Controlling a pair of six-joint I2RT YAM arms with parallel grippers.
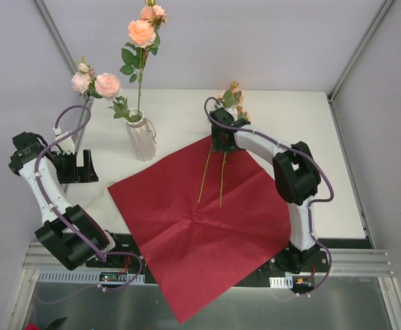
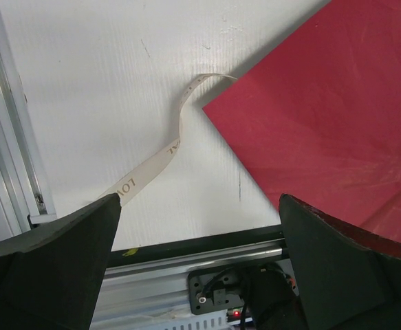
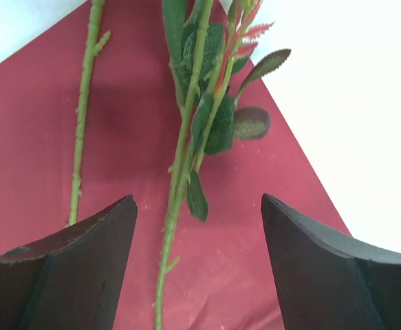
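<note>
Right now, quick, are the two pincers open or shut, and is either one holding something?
Left pincer: open, holding nothing, above a ribbon.
Right pincer: open, holding nothing, over a flower stem on the red paper.

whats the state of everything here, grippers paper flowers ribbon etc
left gripper: open, above the ribbon, holding nothing
right gripper: open over one stem, not gripping it
red paper: spread flat, creased
two stems: lying on the red paper
vase: upright
roses: standing in the vase
ribbon: loose, curled beside the paper's corner
</note>
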